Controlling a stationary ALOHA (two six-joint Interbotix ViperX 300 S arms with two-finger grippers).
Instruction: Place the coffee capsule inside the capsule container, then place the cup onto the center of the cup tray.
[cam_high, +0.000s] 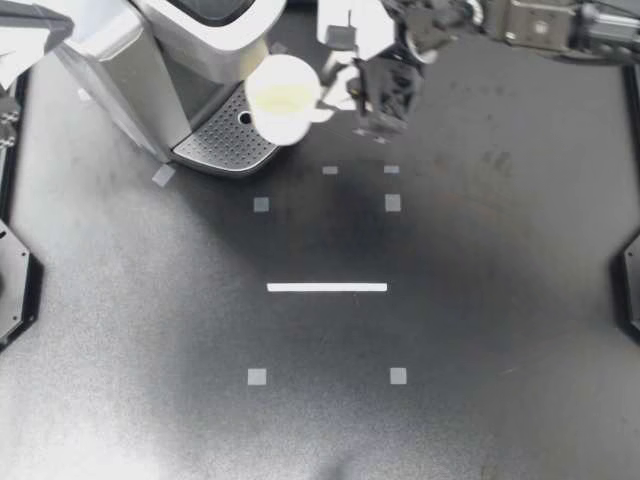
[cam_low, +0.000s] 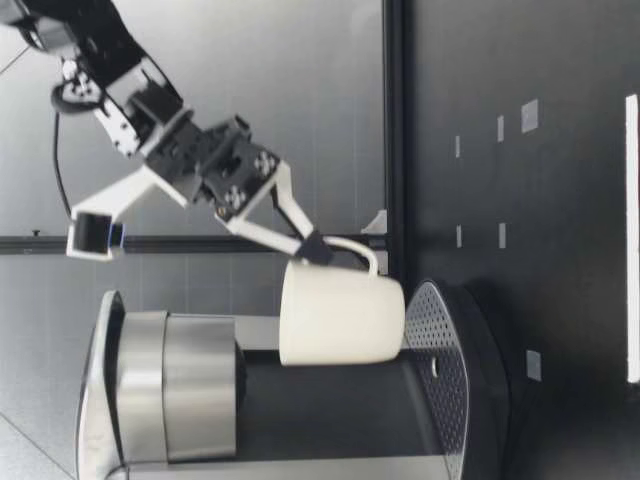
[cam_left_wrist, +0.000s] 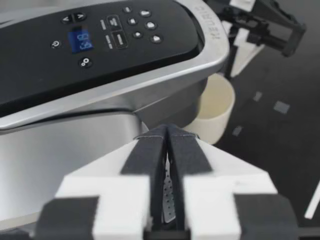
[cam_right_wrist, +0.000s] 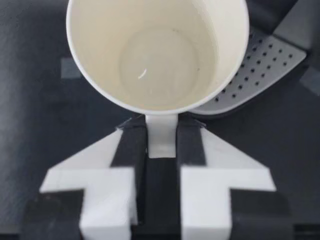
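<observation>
one white round cup (cam_high: 283, 98) is held by its handle, pinched in the right gripper (cam_high: 335, 92).
it is seen upright, just above the edge of the silver tray with holes (cam_high: 225, 140); the left gripper (cam_left_wrist: 167, 145) is closed tight.

Cup (cam_high: 283, 97) smooth, faint sheen; coffee machine (cam_high: 150, 60) brushed silver body, glossy black top panel; cup tray (cam_high: 228, 140) perforated matt metal; worktop (cam_high: 450, 330) matt black, grainy; right gripper (cam_high: 335, 98) white plastic, black matt pads
</observation>
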